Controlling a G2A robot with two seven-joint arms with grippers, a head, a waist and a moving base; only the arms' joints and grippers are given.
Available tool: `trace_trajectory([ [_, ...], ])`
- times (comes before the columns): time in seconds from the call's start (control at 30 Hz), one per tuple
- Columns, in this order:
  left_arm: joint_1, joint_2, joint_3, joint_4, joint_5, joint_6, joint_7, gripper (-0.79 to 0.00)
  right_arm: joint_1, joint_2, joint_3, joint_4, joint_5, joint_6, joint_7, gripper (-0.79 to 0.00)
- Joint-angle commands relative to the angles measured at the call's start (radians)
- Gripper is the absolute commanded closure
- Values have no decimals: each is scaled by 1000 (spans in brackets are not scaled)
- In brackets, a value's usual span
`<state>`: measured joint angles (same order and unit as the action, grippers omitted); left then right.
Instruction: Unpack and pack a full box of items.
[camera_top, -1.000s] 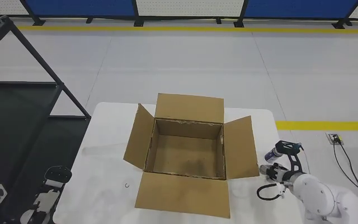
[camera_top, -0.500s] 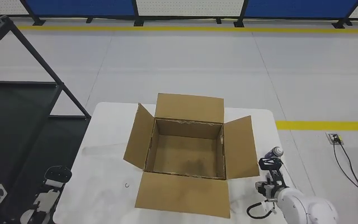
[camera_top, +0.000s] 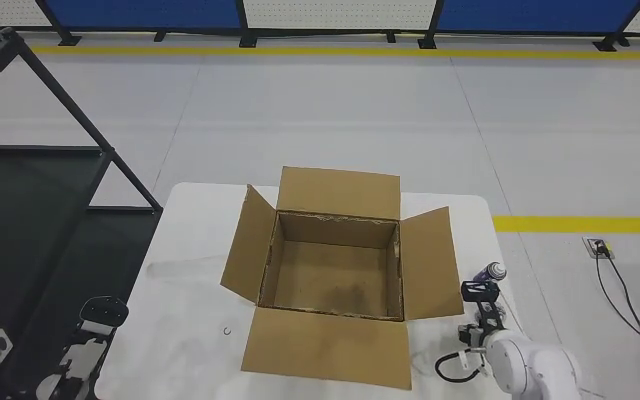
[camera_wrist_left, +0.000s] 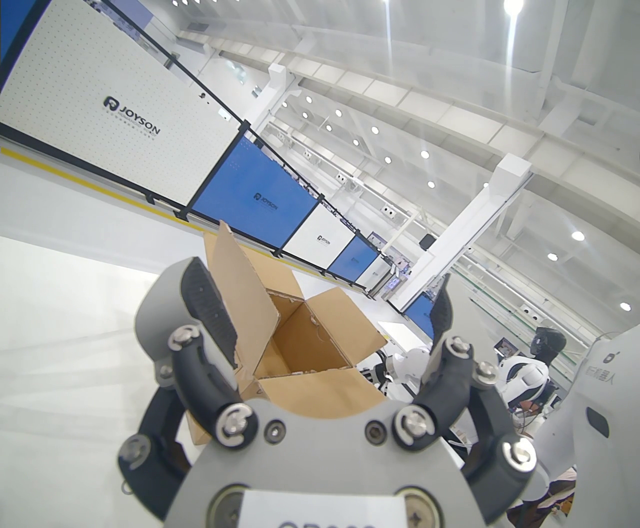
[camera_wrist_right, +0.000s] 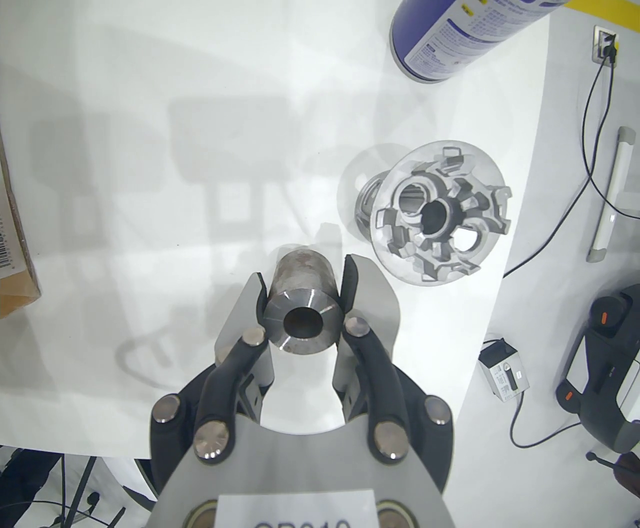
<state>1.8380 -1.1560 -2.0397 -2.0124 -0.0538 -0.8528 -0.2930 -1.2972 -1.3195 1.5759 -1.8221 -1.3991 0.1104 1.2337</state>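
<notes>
Beside the box (camera_top: 330, 350), the right jaws clench a steel cylinder (camera_wrist_right: 301, 300) squarely between them; left jaws gape.

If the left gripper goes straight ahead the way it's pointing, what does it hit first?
Probably nothing near: the left gripper points upward, above the cardboard box; depth is unclear.

Grey floor (camera_top: 330, 110) w/ yellow line (camera_top: 300, 51); blue/white panels (camera_top: 140, 12) behind.
</notes>
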Motion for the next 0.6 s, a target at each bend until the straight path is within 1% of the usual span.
trace_trajectory([
  [0.0, 0, 0, 0, 0, 0, 0, 0, -785, 3, 0, -9, 4, -12, 9, 3, 0],
  [0.1, 0, 0, 0, 0, 0, 0, 0, -785, 9, 0, -18, 10, -19, 18, 6, 0],
  [0.13, 0, 0, 0, 0, 0, 0, 0, -785, 11, 0, -20, 11, -20, 20, 7, -108],
  [0.23, 0, 0, 0, 0, 0, 0, 0, -785, 18, 0, -25, 15, -20, 19, 11, -308],
  [0.3, 0, 0, 0, 0, 0, 0, 0, -785, 20, 0, -30, 12, -16, 19, 11, -360],
  [0.37, 0, 0, 0, 0, 0, 0, 0, -785, 21, 0, -29, 8, -15, 19, 11, -391],
  [0.47, 0, 0, 0, 0, 0, 0, 0, -785, 18, 0, -23, -5, 1, 23, 3, -517],
  [0.57, 0, 0, 0, 0, 0, 0, 0, -785, 4, 1, -7, -35, 26, 23, -11, -563],
])
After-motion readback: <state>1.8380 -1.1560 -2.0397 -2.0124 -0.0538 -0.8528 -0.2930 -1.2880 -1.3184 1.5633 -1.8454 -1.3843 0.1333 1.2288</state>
